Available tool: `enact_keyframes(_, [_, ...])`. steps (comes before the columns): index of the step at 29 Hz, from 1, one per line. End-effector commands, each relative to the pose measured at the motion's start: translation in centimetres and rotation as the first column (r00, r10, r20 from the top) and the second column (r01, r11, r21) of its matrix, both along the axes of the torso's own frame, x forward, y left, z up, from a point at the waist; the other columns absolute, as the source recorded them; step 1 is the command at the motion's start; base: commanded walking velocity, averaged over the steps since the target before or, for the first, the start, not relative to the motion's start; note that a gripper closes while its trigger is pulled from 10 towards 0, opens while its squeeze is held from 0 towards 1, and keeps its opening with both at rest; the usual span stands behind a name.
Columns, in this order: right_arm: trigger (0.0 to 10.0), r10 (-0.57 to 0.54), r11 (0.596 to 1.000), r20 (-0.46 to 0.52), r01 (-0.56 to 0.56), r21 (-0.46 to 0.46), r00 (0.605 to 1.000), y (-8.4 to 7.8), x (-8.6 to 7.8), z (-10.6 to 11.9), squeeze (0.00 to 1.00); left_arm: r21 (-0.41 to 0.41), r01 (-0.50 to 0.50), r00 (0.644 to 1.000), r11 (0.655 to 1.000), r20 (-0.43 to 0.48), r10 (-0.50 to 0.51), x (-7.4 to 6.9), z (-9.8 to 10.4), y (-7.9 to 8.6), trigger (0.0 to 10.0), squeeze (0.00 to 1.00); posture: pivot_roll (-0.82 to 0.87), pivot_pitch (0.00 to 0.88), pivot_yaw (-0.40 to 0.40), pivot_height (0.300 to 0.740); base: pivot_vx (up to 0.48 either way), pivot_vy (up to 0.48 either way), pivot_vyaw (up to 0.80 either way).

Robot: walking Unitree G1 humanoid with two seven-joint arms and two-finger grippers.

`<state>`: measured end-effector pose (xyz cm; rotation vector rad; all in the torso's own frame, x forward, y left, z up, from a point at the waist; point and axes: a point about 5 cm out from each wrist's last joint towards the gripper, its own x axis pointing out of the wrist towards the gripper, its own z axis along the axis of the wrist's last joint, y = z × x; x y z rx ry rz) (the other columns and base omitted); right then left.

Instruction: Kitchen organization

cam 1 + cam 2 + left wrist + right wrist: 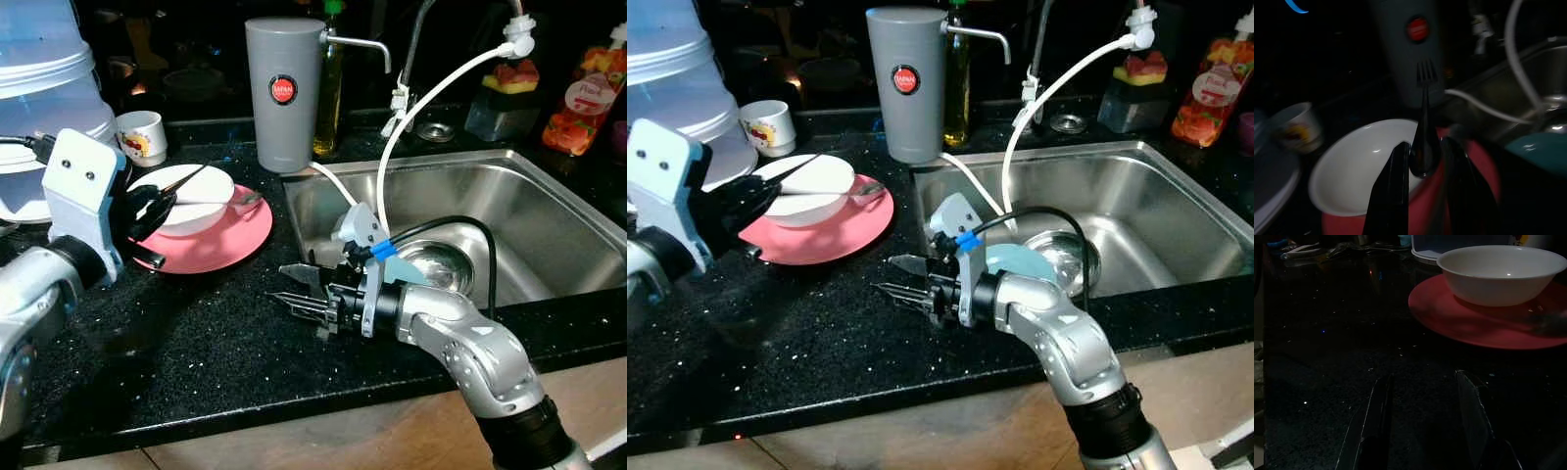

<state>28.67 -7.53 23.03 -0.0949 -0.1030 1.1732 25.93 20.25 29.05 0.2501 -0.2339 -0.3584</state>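
Black bench (pixel 196 333) carries a pink plate (pixel 211 245) and white bowl (pixel 201 201) just ahead of the left gripper (pixel 162 206), which pinches a black fork (pixel 1423 122), tines pointing away over the bowl. Right gripper (pixel 294 289) hovers empty, fingers apart, the plate ahead of it.

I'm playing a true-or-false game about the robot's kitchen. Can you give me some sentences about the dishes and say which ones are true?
1. The white bowl sits on the pink plate. True.
2. The left gripper holds a black fork. True.
3. The right gripper is holding a spoon. False: its fingers are open and hold nothing, above the black counter.
4. The grey canister lies in the sink. False: it stands upright on the counter beside the sink.
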Motion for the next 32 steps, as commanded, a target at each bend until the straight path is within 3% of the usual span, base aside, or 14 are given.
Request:
enact_keyframes(1, [10.0, 0.018, 1.0, 0.004, -0.018, -0.005, 1.0, 0.3, -0.2, 0.1, 0.0, -0.012, 0.024, 0.999, 1.0, 0.036, -0.024, -0.5, 0.2, -0.5, 0.0, 0.0, 0.08, 0.044, 0.05, 0.74, 0.0, 0.0, 0.0])
enact_keyframes(14, [10.0, 0.011, 1.0, 0.006, -0.011, -0.003, 1.0, 0.2, -0.3, 0.0, 0.0, -0.064, -0.006, 0.989, 0.998, 0.15, 0.016, -0.4, 1.4, -0.7, 0.0, 0.0, 0.08, 0.042, 0.056, 0.74, 0.0, 0.0, 0.0])
enact_keyframes(17, [10.0, -0.036, 0.999, 0.017, 0.035, 0.03, 0.999, 0.2, 0.2, 0.3, 0.0, -0.132, 0.029, 0.985, 0.991, 0.171, -0.006, -0.1, 1.7, -1.0, 0.0, 0.0, 0.08, 0.046, 0.053, 0.74, 0.0, 0.0, 0.0])
enact_keyframes(18, [10.0, -0.119, 0.99, 0.017, 0.117, 0.077, 0.993, 0.2, 1.1, 0.8, 0.0, -0.191, 0.07, 0.986, 0.979, 0.164, -0.039, 0.2, 1.5, -1.5, 0.0, 0.0, 0.08, 0.046, 0.052, 0.74, 0.0, 0.0, 0.0])
enact_keyframes(19, [10.0, -0.254, 0.951, -0.01, 0.251, 0.181, 0.967, 0.2, 2.4, 1.7, 0.0, -0.244, 0.144, 0.984, 0.959, 0.138, -0.113, 0.4, 0.9, -2.4, 0.0, 0.0, 0.08, 0.046, 0.055, 0.74, 0.0, 0.0, 0.0])
enact_keyframes(21, [10.0, -0.396, 0.835, -0.141, 0.42, 0.355, 0.907, 0.0, 3.9, 2.9, 0.0, -0.297, 0.246, 0.969, 0.923, 0.107, -0.224, 0.4, -0.3, -3.6, 0.0, 0.0, 0.08, 0.046, 0.055, 0.74, 0.0, 0.0, 0.0])
enact_keyframes(22, [10.0, -0.409, 0.789, -0.203, 0.457, 0.411, 0.89, -0.1, 4.2, 3.3, 0.38, -0.309, 0.275, 0.961, 0.91, 0.095, -0.259, 0.3, -0.7, -4.0, 0.0, 0.0, 0.07, 0.048, 0.057, 0.74, 0.0, 0.0, 0.0])
enact_keyframes(23, [10.0, -0.402, 0.755, -0.242, 0.469, 0.458, 0.883, -0.1, 4.2, 3.7, 1.0, -0.324, 0.306, 0.952, 0.895, 0.082, -0.296, 0.2, -1.1, -4.3, 0.0, 0.0, 0.07, 0.048, 0.057, 0.74, 0.0, 0.0, 0.0])
enact_keyframes(24, [10.0, -0.402, 0.755, -0.242, 0.469, 0.458, 0.883, -0.1, 4.2, 3.7, 1.0, -0.324, 0.306, 0.952, 0.895, 0.082, -0.296, 0.2, -1.1, -4.3, 0.0, 0.0, 0.07, 0.048, 0.057, 0.74, 0.0, 0.0, 0.0])
enact_keyframes(26, [10.0, -0.366, 0.711, -0.285, 0.464, 0.529, 0.886, 0.0, 4.1, 4.3, 1.0, -0.349, 0.353, 0.933, 0.868, 0.059, -0.356, -0.1, -1.9, -4.8, 0.0, 0.0, 0.07, 0.048, 0.06, 0.74, 0.0, 0.0, 0.0])
enact_keyframes(32, [10.0, -0.262, 0.665, -0.333, 0.419, 0.618, 0.906, 0.3, 3.5, 5.1, 1.0, -0.37, 0.366, 0.923, 0.854, 0.026, -0.385, 0.0, -2.7, -4.7, 0.0, 0.0, 0.07, 0.051, 0.062, 0.74, 0.0, 0.0, 0.0])
